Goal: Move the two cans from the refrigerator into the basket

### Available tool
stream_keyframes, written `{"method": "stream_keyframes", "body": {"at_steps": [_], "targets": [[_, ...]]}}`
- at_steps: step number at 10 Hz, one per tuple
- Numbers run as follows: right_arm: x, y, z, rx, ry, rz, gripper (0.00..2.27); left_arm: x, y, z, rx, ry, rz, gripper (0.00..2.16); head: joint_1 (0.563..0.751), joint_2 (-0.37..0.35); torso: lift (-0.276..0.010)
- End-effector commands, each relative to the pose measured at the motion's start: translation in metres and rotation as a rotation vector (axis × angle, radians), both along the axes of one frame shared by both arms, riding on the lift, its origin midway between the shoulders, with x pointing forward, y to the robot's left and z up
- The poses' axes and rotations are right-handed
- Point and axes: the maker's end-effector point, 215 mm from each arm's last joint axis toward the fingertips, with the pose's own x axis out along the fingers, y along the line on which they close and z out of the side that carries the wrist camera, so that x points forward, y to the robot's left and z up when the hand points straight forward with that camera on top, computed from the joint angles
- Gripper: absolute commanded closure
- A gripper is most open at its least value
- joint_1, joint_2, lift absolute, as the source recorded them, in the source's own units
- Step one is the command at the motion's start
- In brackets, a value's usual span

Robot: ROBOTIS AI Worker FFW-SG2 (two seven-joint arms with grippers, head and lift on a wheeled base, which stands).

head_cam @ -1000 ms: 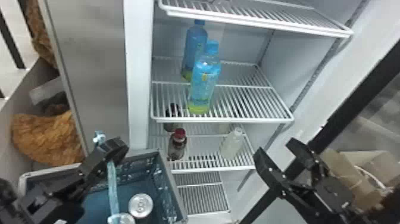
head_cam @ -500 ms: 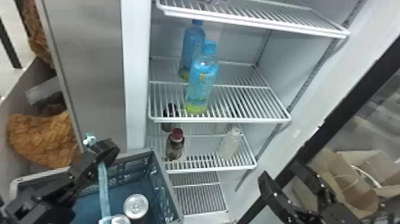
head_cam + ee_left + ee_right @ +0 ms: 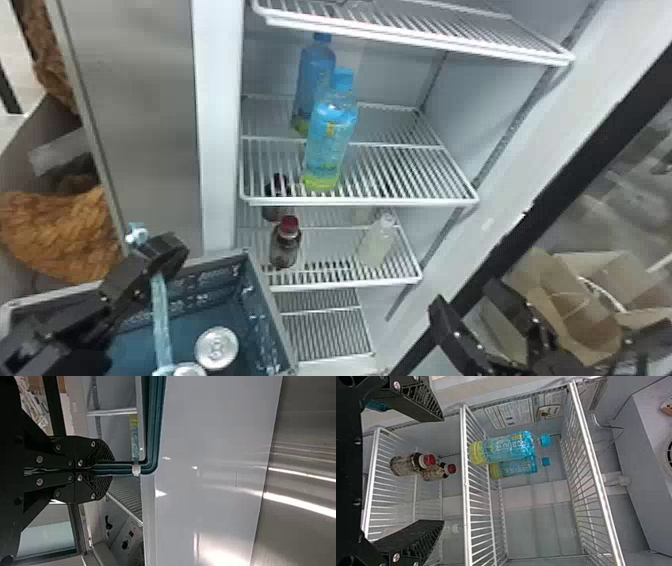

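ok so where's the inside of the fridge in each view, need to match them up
Head view: fridge interior, centre, right of the basket.
Left wrist view: fridge interior, narrow slice left of centre, around the left gripper.
Right wrist view: fridge interior, middle, beyond the right gripper.
Shared landmark: wire shelves.

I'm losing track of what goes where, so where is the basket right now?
In the head view, the basket is at lower left, beside the refrigerator's lower shelves, with two cans inside.
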Motion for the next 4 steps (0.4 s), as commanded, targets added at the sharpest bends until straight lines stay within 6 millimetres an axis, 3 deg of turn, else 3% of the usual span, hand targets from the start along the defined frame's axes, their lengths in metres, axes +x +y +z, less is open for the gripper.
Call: {"method": "stream_keyframes", "body": {"at_steps": [1,4], "targets": [[0.0008,-0.0004,-0.0006,0.002,-0.001,-0.002,0.13,-0.0004,-0.0007,0.0005,0.002,-0.001,-0.003,1.2,0.695,-0.301,-0.035],[0.0038,-0.0021,-0.0021,0.006,-0.005,-0.004,0.13,-0.0005,-0.0005,0.0003,0.004,-0.001,-0.003,1.2,0.695,-0.303,-0.035]]}}
